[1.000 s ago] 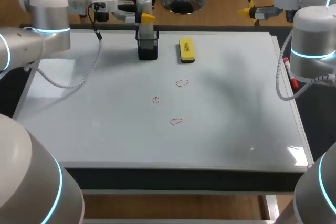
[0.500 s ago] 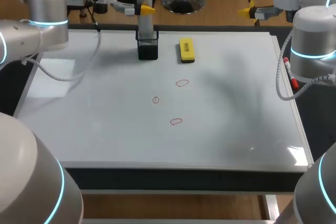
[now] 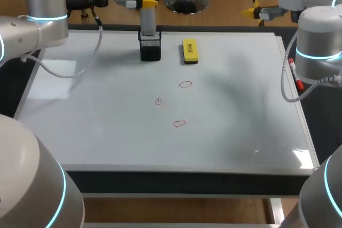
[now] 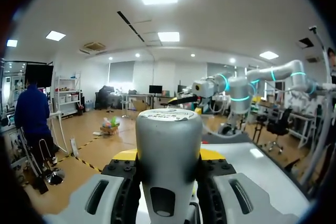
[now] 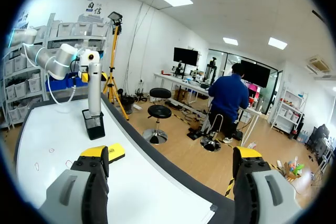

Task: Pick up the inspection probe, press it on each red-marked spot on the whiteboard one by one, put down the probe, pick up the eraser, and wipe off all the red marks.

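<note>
Grey and cylindrical, the inspection probe [image 3: 147, 22] stands upright, long axis vertical, its lower end at the mouth of the black mesh holder [image 3: 150, 49]. My left gripper [image 3: 145, 2] clamps its upper part. Beside it lies the yellow eraser [image 3: 189, 50], label unreadable. Three red marks [image 3: 185, 84] sit mid-whiteboard [image 3: 107, 132]. My right gripper [image 5: 170, 163] hangs with fingers spread.

My table [image 3: 176, 182] has a dark front edge and a pale metal rim along its right side. Ceiling light glints [image 3: 302, 158] near its front right corner, and soft grey shadows [image 3: 235, 86] lie across its far right part.
</note>
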You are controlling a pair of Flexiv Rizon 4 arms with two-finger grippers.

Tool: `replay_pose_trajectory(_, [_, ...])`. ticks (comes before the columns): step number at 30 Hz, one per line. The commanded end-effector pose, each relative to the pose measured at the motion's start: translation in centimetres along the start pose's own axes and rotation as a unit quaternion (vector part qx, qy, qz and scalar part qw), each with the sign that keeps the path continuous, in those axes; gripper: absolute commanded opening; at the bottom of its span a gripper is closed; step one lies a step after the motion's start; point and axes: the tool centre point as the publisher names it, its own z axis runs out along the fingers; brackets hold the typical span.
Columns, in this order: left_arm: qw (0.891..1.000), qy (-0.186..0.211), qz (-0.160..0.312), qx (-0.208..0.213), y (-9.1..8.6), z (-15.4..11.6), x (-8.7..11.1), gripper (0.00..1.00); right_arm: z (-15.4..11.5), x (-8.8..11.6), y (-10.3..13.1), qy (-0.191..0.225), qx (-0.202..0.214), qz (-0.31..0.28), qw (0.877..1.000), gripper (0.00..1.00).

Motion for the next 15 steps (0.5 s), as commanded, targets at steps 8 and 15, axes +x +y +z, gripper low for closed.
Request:
replay_pose_trajectory(8, [1.000,-0.006,0.024,0.004,-2.7,-1.6,0.5,0.00,0.0,0.0,0.0,0.000,0.000,0.000,1.000,1.00])
replay_pose_trajectory(15, [0.999,-0.019,0.038,0.007,-3.5,-3.6,0.8,0.00,0.0,0.0,0.0,0.000,0.000,0.000,1.000,1.00])
